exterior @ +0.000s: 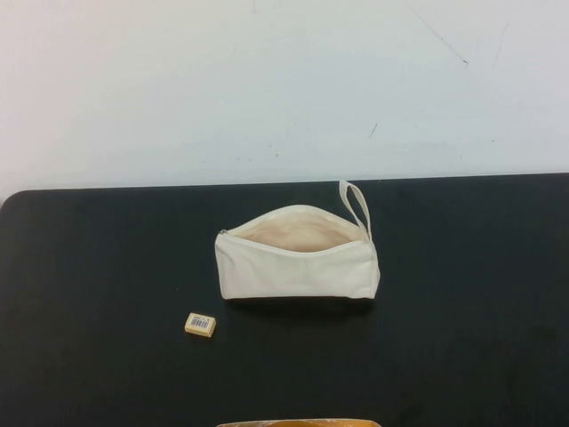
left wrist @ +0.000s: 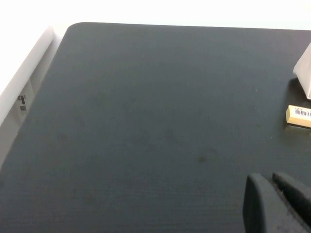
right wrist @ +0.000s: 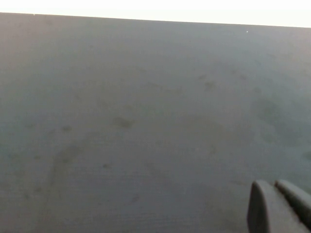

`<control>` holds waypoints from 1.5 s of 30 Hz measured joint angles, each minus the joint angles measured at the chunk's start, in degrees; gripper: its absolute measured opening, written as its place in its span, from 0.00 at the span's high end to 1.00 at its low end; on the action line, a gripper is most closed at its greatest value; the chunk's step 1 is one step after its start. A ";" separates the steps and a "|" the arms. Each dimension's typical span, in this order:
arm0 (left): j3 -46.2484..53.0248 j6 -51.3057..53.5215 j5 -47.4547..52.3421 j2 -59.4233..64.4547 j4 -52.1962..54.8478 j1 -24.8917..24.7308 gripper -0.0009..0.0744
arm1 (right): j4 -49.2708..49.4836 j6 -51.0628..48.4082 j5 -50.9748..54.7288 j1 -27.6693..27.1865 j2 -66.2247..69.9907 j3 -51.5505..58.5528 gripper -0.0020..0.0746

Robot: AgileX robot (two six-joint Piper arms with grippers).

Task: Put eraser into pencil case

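Note:
The pencil case (exterior: pixel 298 271) is a cream-white pouch lying in the middle of the black table, its zip open toward the far side and a loop strap (exterior: pixel 356 206) at its right end. The eraser (exterior: pixel 200 324), a tiny tan block with a barcode label, lies on the table in front of the case's left end. In the left wrist view the eraser (left wrist: pixel 299 116) and a corner of the case (left wrist: pixel 305 73) show at the edge. My left gripper (left wrist: pixel 269 178) is shut and empty, well short of the eraser. My right gripper (right wrist: pixel 272 184) is shut and empty above bare table. Neither arm shows in the high view.
The black table mat (exterior: pixel 462 294) ends at a white wall behind. Its rounded left corner and a white ledge (left wrist: pixel 29 73) show in the left wrist view. A tan-yellow edge (exterior: pixel 298 423) pokes in at the bottom of the high view.

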 joint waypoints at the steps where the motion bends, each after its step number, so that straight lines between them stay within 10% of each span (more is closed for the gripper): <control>1: 0.00 0.00 0.00 0.00 0.00 0.00 0.99 | 0.00 0.00 0.00 0.00 0.00 0.00 0.98; 24: 0.51 1.13 -67.29 0.00 0.10 0.00 0.99 | 0.00 0.00 0.00 0.00 0.00 0.00 0.98; 35: 0.51 -1.86 -61.95 0.00 -0.08 0.00 0.99 | 0.00 0.00 0.00 0.00 0.00 0.00 0.98; 45: -18.10 -4.65 -19.04 1.87 1.55 0.00 0.99 | 0.00 0.00 0.00 0.00 0.00 0.00 0.98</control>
